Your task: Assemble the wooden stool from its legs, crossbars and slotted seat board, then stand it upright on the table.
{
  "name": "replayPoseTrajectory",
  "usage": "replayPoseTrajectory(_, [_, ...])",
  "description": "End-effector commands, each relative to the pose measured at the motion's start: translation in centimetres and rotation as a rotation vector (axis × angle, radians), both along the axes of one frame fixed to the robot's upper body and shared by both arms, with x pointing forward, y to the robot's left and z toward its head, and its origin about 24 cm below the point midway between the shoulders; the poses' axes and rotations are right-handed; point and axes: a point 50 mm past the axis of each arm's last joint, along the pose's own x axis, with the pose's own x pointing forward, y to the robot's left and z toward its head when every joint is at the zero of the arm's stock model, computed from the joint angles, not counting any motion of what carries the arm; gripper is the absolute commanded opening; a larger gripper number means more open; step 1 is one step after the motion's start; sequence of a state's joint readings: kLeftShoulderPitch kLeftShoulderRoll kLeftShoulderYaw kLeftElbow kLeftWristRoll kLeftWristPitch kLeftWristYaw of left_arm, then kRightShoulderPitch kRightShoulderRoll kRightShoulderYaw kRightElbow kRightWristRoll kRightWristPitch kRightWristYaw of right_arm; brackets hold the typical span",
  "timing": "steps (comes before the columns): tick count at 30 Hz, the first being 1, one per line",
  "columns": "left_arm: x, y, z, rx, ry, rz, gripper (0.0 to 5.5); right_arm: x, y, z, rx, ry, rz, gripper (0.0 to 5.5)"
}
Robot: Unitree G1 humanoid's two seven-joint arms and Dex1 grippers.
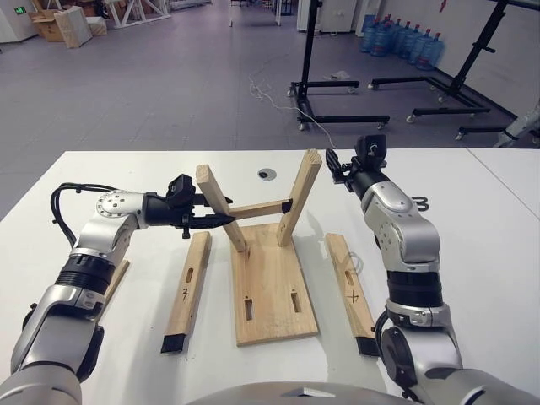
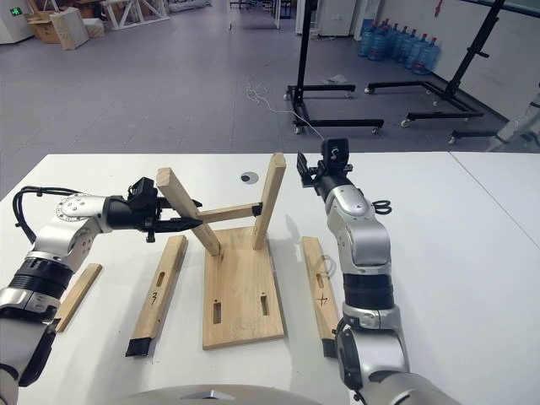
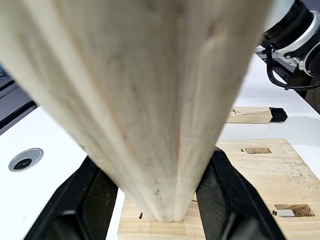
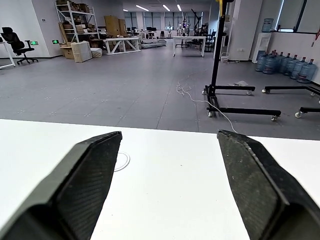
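Note:
The slotted seat board (image 1: 274, 291) lies flat on the white table. Two legs stand in it: a tilted left leg (image 1: 221, 207) and a right leg (image 1: 299, 198), with a crossbar (image 1: 257, 208) joining them. My left gripper (image 1: 218, 219) is shut on the left leg about halfway up; in the left wrist view the leg (image 3: 150, 100) sits between the black fingers (image 3: 95, 200). My right gripper (image 1: 333, 166) hangs open just right of the right leg's top, apart from it, with nothing between its fingers (image 4: 90, 185).
A loose leg (image 1: 189, 287) lies left of the board and another (image 1: 350, 287) lies right of it. A short bar (image 2: 76, 295) lies under my left arm. A round table hole (image 1: 267, 174) is behind the legs. Black stands are on the floor beyond.

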State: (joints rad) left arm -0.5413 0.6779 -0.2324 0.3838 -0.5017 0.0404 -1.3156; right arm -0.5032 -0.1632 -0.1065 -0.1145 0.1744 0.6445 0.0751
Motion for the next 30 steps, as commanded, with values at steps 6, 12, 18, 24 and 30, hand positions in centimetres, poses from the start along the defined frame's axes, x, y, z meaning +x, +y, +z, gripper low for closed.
replayPoseTrajectory(6, [-1.5,1.5,-2.7,0.271,0.072,0.017,2.02,-1.7,1.6,1.6,0.193,-0.034,0.065,3.52])
replayPoseTrajectory(12, [-0.7,-0.4,-2.3,0.276,0.044,-0.035,2.02,-2.9,6.8,1.7,0.218,0.013,0.262,3.52])
replayPoseTrajectory(18, [-0.1,-1.6,-1.8,0.281,0.026,-0.084,2.02,-3.7,8.8,0.1,0.186,0.085,0.412,3.52])
replayPoseTrajectory(24, [0.4,-2.8,-1.3,0.307,0.008,-0.156,2.02,-3.8,9.6,-0.3,0.161,0.098,0.464,3.52])
replayPoseTrajectory(30, [0.9,-4.2,-0.4,0.336,-0.012,-0.23,2.02,-4.1,11.3,-0.7,0.123,0.109,0.524,3.52])
